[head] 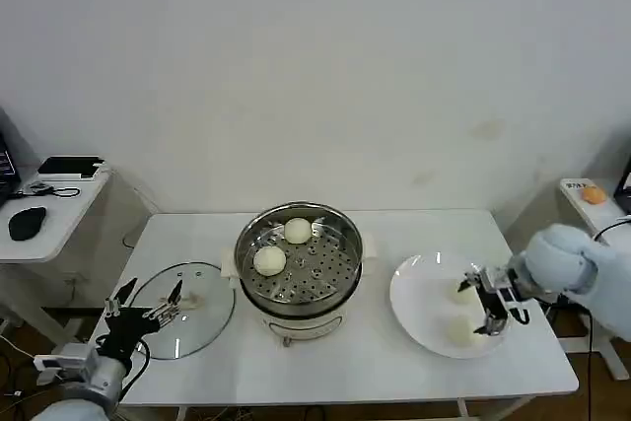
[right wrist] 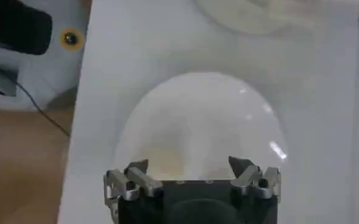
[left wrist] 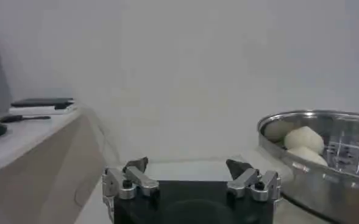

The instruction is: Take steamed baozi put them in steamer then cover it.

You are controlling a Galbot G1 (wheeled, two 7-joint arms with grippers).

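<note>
The white table (head: 394,362) carries the cover (head: 187,315), steamer (head: 299,268) and plate (head: 419,308).

Setting: lab or test room | bare white wall (head: 315,66) | plain white table (head: 197,234) | side desk (head: 49,209) with mouse (head: 27,222), cables

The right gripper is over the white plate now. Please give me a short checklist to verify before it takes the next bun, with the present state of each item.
1. Right gripper open: ok, its fingers are spread above the flat round white plate.
2. Small round cream-white buns left on the plate: ok, two, one and another.
3. Gripper centred on one bun: cannot tell.
4. Room in the round shiny stainless-steel steamer pot: ok, two buns inside, perforated floor free beside them.
5. Round clear glass lid off the pot: ok, flat on the table.
6. Left gripper clear of the pot: ok, open near the lid.
</note>
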